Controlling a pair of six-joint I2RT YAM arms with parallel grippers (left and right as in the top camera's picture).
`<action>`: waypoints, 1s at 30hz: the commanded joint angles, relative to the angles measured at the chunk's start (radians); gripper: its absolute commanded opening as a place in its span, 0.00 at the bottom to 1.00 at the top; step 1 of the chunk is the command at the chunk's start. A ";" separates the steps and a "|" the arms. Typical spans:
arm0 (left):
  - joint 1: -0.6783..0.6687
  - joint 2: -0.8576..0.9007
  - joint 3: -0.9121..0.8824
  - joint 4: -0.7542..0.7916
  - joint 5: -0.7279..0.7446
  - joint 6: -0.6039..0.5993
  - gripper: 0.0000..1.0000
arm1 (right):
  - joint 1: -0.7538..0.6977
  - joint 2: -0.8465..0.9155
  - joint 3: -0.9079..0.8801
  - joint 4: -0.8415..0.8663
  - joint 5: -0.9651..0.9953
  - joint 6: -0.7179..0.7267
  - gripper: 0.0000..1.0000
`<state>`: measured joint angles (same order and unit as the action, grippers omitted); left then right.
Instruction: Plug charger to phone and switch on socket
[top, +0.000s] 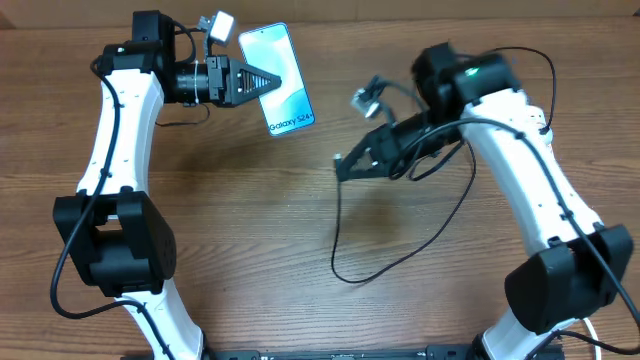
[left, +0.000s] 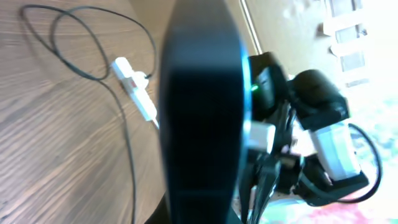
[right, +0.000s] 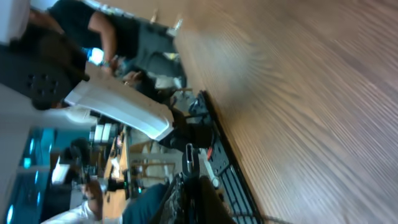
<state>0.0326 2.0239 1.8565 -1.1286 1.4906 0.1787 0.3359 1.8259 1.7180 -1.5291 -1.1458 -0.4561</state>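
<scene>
Black left gripper (top: 270, 81) clamps the phone (top: 287, 104); right gripper (top: 343, 166) pinches the charger (top: 336, 226).

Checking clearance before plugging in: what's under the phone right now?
Only wooden table shows around the phone, clamped in the left gripper; the spot directly beneath is hidden by the phone itself.

Bright, even light overhead — soft shadows on the table (top: 250, 230); wrist views blurry, the phone (left: 202, 112) a dark smear.

Overhead above table (top: 250, 250); close, sideways wrist views.
</scene>
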 joint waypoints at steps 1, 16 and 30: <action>-0.048 -0.006 0.013 0.012 0.092 -0.018 0.04 | 0.051 -0.002 -0.057 0.109 -0.087 0.039 0.04; -0.079 -0.006 0.013 0.030 0.093 -0.062 0.04 | -0.016 0.000 -0.123 0.339 0.061 0.277 0.04; -0.079 -0.006 0.013 0.035 0.092 -0.069 0.04 | -0.003 0.000 -0.130 0.362 -0.036 0.303 0.04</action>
<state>-0.0444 2.0300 1.8565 -1.0985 1.5196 0.1215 0.3283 1.8263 1.5955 -1.1706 -1.1313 -0.1741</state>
